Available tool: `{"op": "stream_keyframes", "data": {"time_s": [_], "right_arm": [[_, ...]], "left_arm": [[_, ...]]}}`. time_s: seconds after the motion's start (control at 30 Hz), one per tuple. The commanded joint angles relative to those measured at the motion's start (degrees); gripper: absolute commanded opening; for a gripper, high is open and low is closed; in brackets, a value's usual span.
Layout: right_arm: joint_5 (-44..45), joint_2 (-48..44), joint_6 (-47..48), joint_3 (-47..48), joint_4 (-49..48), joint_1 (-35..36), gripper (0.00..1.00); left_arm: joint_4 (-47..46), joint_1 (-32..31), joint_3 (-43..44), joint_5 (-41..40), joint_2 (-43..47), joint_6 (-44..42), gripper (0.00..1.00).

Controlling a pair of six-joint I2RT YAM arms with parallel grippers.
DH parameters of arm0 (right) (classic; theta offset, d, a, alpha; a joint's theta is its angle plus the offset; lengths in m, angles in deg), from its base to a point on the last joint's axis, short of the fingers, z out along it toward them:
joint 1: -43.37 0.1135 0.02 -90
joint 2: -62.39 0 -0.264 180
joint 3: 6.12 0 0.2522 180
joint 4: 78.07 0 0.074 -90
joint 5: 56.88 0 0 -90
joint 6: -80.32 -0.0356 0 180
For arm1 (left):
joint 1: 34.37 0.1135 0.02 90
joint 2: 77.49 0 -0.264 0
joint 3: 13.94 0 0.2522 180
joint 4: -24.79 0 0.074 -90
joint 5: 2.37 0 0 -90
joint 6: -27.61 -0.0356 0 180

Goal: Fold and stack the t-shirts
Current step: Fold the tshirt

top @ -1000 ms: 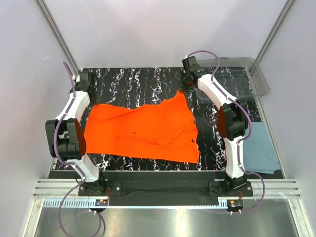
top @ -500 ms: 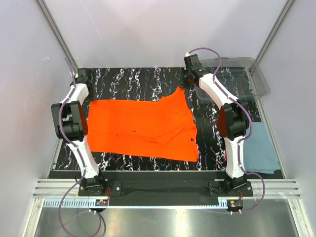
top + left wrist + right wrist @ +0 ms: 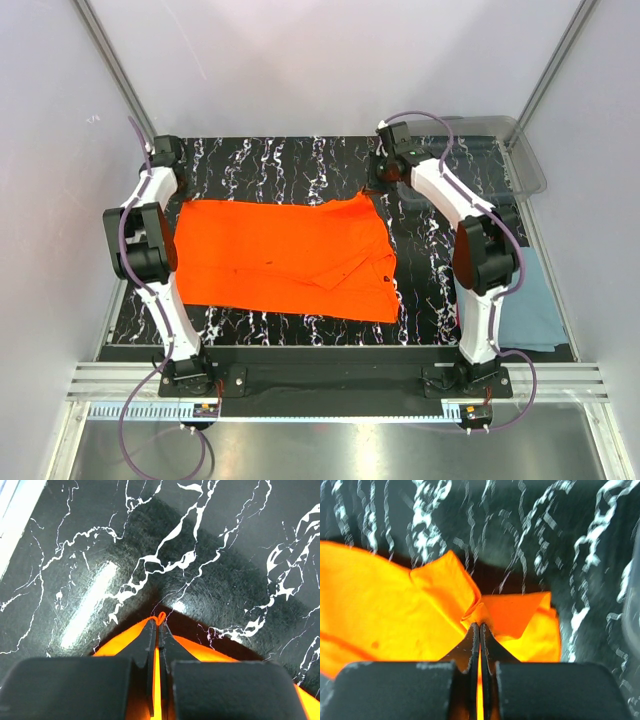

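Observation:
The orange t-shirt point(image 3: 285, 255) lies spread across the black marbled table point(image 3: 280, 165), its far edge pulled straight between my two grippers. My left gripper point(image 3: 176, 200) is shut on the shirt's far left corner; in the left wrist view a small loop of orange cloth point(image 3: 161, 617) pokes out past the closed tips point(image 3: 159, 622). My right gripper point(image 3: 378, 182) is shut on the far right corner, with bunched orange folds point(image 3: 510, 610) around its tips point(image 3: 480, 626). The blue-grey t-shirt point(image 3: 530, 300) lies flat at the near right, partly behind the right arm.
A clear plastic bin point(image 3: 500, 150) stands at the far right corner, close behind the right wrist. White walls and metal posts enclose the table on three sides. A bare strip of table runs along the far edge beyond the shirt.
The left arm has drawn its held corner slightly toward the far side and to the left. The orange shirt's sagging far edge is now straight and the cloth lies flatter. Both grips stayed shut.

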Motion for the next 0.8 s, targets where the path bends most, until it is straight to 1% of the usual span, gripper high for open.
{"op": "stream_keyframes", "data": {"time_s": [0.0,0.13,0.27,0.4,0.63,0.77], "right_arm": [[-4.8,-7.7,-1.8,-2.8,-1.6,-0.4,0.00],[-9.5,-10.7,-3.7,-7.1,-2.1,-0.3,0.00],[-12.1,-13.7,-5.7,-10.8,-2.1,0.5,0.00],[-12.1,-17.8,-6.6,-14.8,-2.4,1.9,0.00],[-14.2,-22.7,-9.5,-23.2,-3.8,3.9,0.00],[-13.4,-25.6,-10.0,-27.9,-4.5,5.6,0.00]], "left_arm": [[0.0,0.4,-0.3,0.6,2.7,-0.5,0.00],[2.7,1.0,-2.2,-0.3,5.4,-0.3,0.00],[4.0,2.1,-5.0,-2.2,7.9,-0.4,0.00],[7.1,3.1,-6.0,-2.2,8.7,-1.2,0.00],[8.1,4.1,-10.1,-3.1,11.8,-2.4,0.01],[8.9,4.2,-11.9,-4.0,12.5,-3.0,0.03]]}}
